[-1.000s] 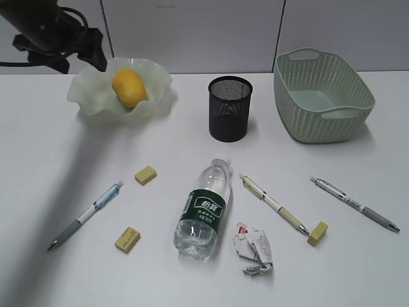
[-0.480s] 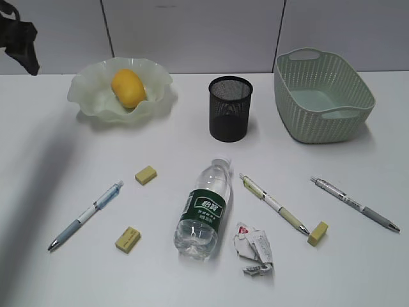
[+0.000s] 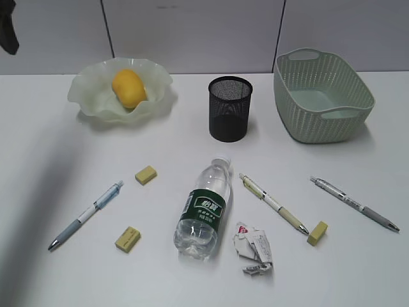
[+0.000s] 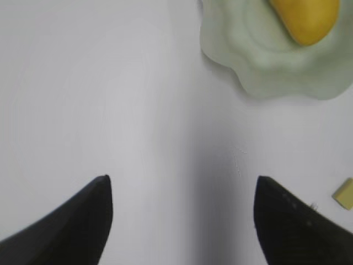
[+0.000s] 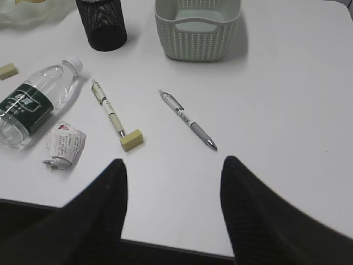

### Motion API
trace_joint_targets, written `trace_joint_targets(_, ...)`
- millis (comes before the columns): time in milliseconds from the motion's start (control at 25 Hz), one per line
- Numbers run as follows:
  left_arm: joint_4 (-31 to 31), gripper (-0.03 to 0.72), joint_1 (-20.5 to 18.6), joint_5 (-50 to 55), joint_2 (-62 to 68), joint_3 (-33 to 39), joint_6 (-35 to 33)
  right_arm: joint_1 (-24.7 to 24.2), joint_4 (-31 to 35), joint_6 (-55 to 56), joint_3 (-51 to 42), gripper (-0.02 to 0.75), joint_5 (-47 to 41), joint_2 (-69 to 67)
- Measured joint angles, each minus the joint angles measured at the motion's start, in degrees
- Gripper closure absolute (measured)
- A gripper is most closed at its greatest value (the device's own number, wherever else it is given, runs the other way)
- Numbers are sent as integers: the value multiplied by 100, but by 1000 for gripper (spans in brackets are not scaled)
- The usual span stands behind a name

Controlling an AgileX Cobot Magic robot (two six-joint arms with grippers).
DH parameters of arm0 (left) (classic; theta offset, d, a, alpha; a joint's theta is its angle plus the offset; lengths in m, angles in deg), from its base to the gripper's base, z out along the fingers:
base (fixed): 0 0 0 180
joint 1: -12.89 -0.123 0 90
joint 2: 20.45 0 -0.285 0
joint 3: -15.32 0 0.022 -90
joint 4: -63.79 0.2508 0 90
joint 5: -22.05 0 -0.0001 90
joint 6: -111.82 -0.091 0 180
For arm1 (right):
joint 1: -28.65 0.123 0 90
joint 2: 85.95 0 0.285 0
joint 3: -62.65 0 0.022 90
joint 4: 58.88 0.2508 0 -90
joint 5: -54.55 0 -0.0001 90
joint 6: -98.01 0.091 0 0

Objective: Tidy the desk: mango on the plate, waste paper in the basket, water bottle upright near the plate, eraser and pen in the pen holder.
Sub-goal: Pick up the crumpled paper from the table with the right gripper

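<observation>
Both pairs of fingers spread, empty, over bare desk beside the plate.

Yellow-orange mango in pale green plate; black mesh pen holder; sage woven-pattern basket far right; dark green label on water bottle.

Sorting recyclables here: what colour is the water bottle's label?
Dark green with white print, on the water bottle lying flat; clearest in the exterior view.

Pale grey panelled wall with dark vertical seams.
</observation>
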Motion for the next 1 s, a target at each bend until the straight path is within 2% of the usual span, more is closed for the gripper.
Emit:
trace_joint_targets(160,79,95,43,17,-970,716,0,0,0,0,0,302,0,0)
trace_joint_targets(400,114,97,43,-319,-2907,2650,0,0,0,0,0,302,0,0)
trace_joint_targets(640,114,97,43,-352,-4903,4218,0,0,0,0,0,302,0,0)
trace_joint_targets(1000,119,97,43,-120,-7749,5581,0,0,0,0,0,303,0,0)
